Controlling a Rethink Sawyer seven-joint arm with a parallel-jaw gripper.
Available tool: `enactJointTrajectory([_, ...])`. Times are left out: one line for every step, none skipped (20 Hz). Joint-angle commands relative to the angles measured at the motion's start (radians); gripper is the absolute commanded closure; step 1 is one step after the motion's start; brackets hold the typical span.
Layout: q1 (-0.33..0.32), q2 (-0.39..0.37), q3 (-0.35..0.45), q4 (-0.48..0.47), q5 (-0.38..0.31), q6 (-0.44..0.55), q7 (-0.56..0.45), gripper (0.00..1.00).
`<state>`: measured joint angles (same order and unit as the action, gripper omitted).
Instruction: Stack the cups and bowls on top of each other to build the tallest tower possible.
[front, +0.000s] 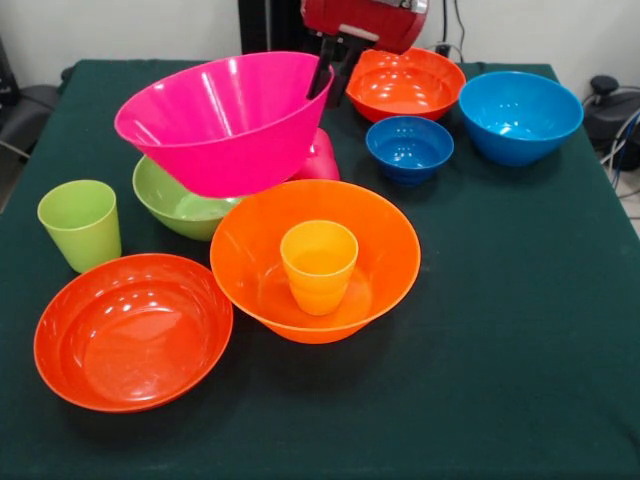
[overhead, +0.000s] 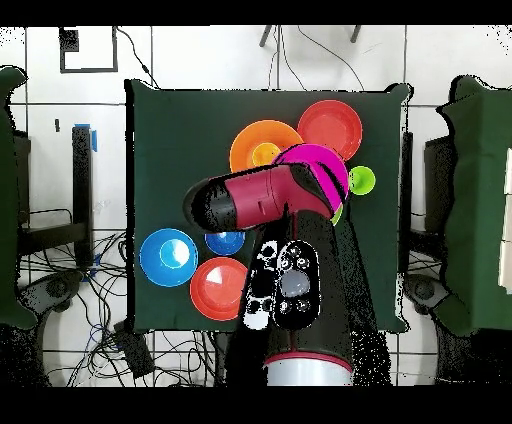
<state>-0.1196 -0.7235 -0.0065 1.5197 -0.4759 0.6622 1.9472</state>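
The gripper (front: 322, 78) was clamped on the right rim of the big pink bowl (front: 225, 120), one dark finger showing inside the wall, and the bowl hung tilted in the air, its mouth tipped toward the camera. Taking that raised bowl as the landmark: the green bowl (front: 180, 205) sat on the green cloth (front: 500, 350) just under its near-left edge, and the red-pink cup (front: 320, 158) showed just behind and below it, mostly hidden, so whether it stood upright could not be told. The big orange bowl (front: 315, 258) lay in front of it, with the yellow-orange cup (front: 318, 266) standing upright inside. The lime green cup (front: 80, 224) stood alone to its left, and one shallow red-orange bowl (front: 133, 331) lay further forward on that side. The other red-orange bowl (front: 405, 84), the small dark blue bowl (front: 409, 148) and the light blue bowl (front: 519, 116) sat to its right, well apart from it.

No tower stood yet. The only nesting was the cup in the orange bowl. By my judgement the task was at an early stage, with nearly every piece still to be stacked and the pink bowl not yet set down.
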Motion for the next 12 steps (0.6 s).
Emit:
enactJointTrajectory([0.030, 0.050, 0.038, -0.118, 0.029, 0.111, 0.066, 1.00])
enactJointTrajectory([0.032, 0.049, 0.032, -0.111, 0.032, 0.108, 0.072, 1.00])
enactJointTrajectory([0.034, 0.049, 0.029, -0.108, 0.031, 0.102, 0.070, 1.00])
enactJointTrajectory([0.036, 0.050, 0.026, -0.107, 0.036, 0.106, 0.071, 1.00])
enactJointTrajectory([0.037, 0.051, 0.023, -0.108, 0.034, 0.108, 0.065, 1.00])
enactJointTrajectory([0.039, 0.051, 0.020, -0.107, 0.038, 0.113, 0.065, 1.00])
enactJointTrajectory([0.043, 0.049, 0.017, -0.111, 0.038, 0.123, 0.060, 1.00])
enactJointTrajectory([0.047, 0.048, 0.015, -0.115, 0.037, 0.132, 0.056, 1.00])
enactJointTrajectory([0.049, 0.048, 0.018, -0.122, 0.037, 0.139, 0.045, 1.00])
enactJointTrajectory([0.051, 0.054, 0.020, -0.132, 0.038, 0.146, 0.041, 1.00])
enactJointTrajectory([0.049, 0.060, 0.027, -0.140, 0.041, 0.149, 0.032, 1.00])
enactJointTrajectory([0.050, 0.068, 0.031, -0.151, 0.040, 0.155, 0.028, 1.00])
